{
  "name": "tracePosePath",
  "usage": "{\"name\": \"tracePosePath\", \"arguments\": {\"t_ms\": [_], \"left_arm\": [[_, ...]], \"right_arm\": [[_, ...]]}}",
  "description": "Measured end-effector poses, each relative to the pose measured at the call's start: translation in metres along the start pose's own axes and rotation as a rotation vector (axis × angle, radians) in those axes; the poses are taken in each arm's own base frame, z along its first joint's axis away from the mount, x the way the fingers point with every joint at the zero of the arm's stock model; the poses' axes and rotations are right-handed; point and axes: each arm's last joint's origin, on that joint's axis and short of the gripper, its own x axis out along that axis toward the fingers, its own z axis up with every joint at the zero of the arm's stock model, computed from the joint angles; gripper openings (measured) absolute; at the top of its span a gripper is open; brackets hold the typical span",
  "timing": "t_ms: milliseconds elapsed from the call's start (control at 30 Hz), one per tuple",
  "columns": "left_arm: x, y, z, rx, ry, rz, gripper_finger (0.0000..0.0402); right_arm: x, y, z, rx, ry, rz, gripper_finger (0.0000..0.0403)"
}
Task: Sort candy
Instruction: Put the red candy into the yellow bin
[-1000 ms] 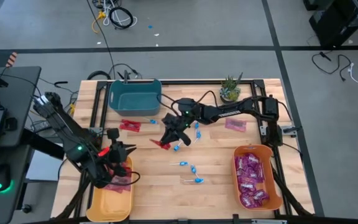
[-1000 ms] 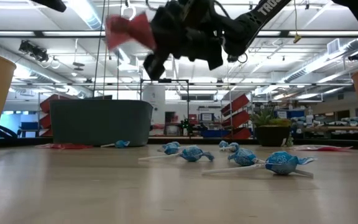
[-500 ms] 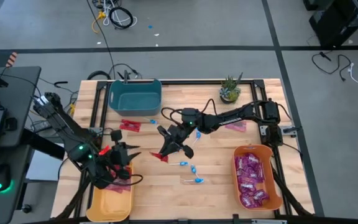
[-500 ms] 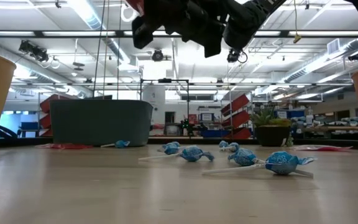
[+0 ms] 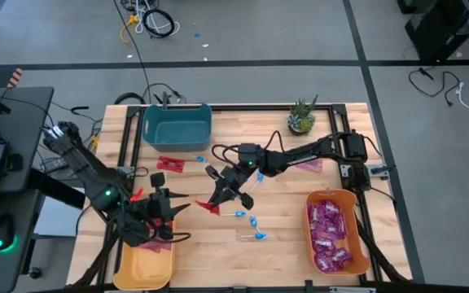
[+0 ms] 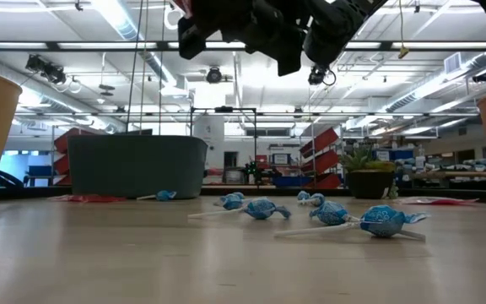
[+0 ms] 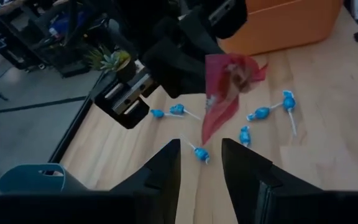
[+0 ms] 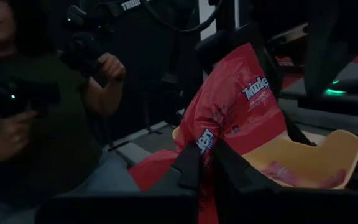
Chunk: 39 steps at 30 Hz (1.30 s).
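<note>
Red packet [image 5: 211, 207] pinched in right tool [image 5: 216, 201], left tool [image 5: 172, 213] parted, empty, just beside it

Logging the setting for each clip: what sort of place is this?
Probably a robotics lab in a large industrial hall: a wooden table with two robot arms, loose cables on the concrete floor, and strip-lit ceilings behind.

"Twizzlers" logo – white print on red packet [image 8: 241, 106]

lollipops [image 5: 249, 221] — mid-table | packet [image 5: 210, 207] — left of them, in right end effector [image 5: 216, 202]
</note>
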Motion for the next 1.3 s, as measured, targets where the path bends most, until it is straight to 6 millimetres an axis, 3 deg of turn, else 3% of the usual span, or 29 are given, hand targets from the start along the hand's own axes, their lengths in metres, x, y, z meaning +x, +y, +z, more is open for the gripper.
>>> {"name": "tracePosePath", "arguments": {"t_ms": [533,867,967,1100,1300], "left_arm": [[0.033,-0.002,0.014,0.030,0.019,-0.145,0.0120],[0.035,-0.001,0.015,0.047,0.017,-0.144,0.0116],[0.035,-0.001,0.015,0.050,0.020,-0.145,0.0090],[0.035,-0.003,0.014,0.052,0.039,-0.213,0.0018],[0.035,-0.003,0.011,0.035,0.071,-0.246,0.0003]], "right_arm": [[0.003,0.002,0.000,-0.039,0.001,0.001,0.0016],[0.003,0.001,0.000,-0.065,-0.002,-0.041,0.0024],[0.003,0.001,0.000,-0.068,-0.003,-0.048,0.0029],[0.003,0.001,-0.001,-0.062,0.000,-0.047,0.0036],[0.000,-0.001,-0.008,0.016,0.059,-0.032,0.0048]]}}
